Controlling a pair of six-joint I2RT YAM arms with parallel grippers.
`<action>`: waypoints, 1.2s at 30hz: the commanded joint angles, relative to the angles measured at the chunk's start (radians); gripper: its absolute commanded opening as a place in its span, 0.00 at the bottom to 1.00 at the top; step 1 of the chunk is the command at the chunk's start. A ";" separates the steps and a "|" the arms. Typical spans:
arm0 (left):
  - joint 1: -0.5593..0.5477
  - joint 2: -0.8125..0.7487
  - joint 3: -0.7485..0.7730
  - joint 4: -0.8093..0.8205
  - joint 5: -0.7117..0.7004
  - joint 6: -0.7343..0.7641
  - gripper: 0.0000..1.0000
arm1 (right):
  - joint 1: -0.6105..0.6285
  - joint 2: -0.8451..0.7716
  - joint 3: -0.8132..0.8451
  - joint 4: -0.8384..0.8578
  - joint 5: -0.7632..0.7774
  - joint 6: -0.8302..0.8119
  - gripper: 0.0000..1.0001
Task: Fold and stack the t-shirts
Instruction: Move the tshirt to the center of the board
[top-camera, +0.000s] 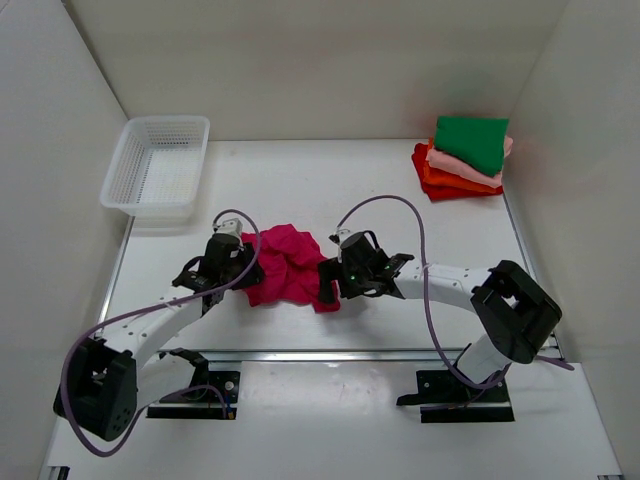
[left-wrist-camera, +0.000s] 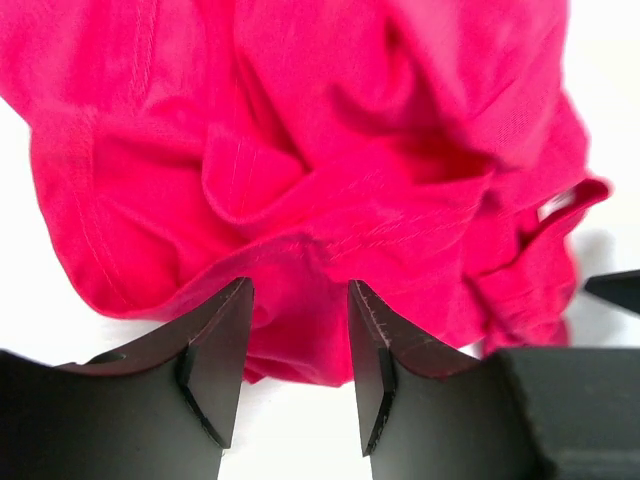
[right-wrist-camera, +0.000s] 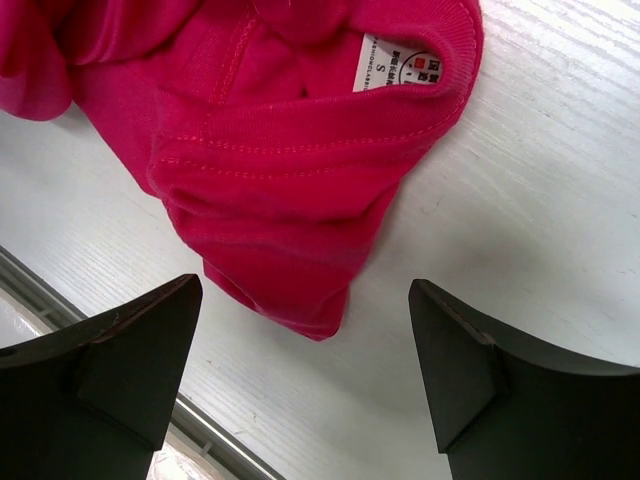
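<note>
A crumpled magenta-pink t-shirt (top-camera: 288, 265) lies on the white table between my two grippers. My left gripper (top-camera: 245, 262) is at its left edge; in the left wrist view the jaws (left-wrist-camera: 300, 335) stand apart, with the shirt's (left-wrist-camera: 300, 150) near hem lying between the fingertips, not pinched. My right gripper (top-camera: 328, 281) is at the shirt's lower right; in the right wrist view it (right-wrist-camera: 302, 285) is wide open around a corner of the shirt (right-wrist-camera: 290, 200), near the collar with its white label (right-wrist-camera: 395, 62). Folded shirts are stacked at the back right: green (top-camera: 472, 140) on top, then light pink (top-camera: 452, 163), orange (top-camera: 455, 180) and red (top-camera: 428, 185).
A white mesh basket (top-camera: 155, 165) stands at the back left. White walls close in the table on three sides. A metal rail (top-camera: 330, 352) runs along the near edge, just in front of the shirt, and shows in the right wrist view (right-wrist-camera: 60, 300).
</note>
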 joint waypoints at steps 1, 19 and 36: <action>0.010 -0.061 -0.001 0.048 -0.025 -0.031 0.54 | 0.006 0.010 0.025 0.027 0.020 0.009 0.82; 0.000 0.085 0.050 0.106 -0.057 -0.060 0.17 | -0.009 0.016 0.027 0.033 -0.007 0.000 0.83; 0.105 -0.207 0.323 -0.192 0.003 -0.054 0.00 | 0.064 0.046 -0.011 0.028 0.037 0.014 0.52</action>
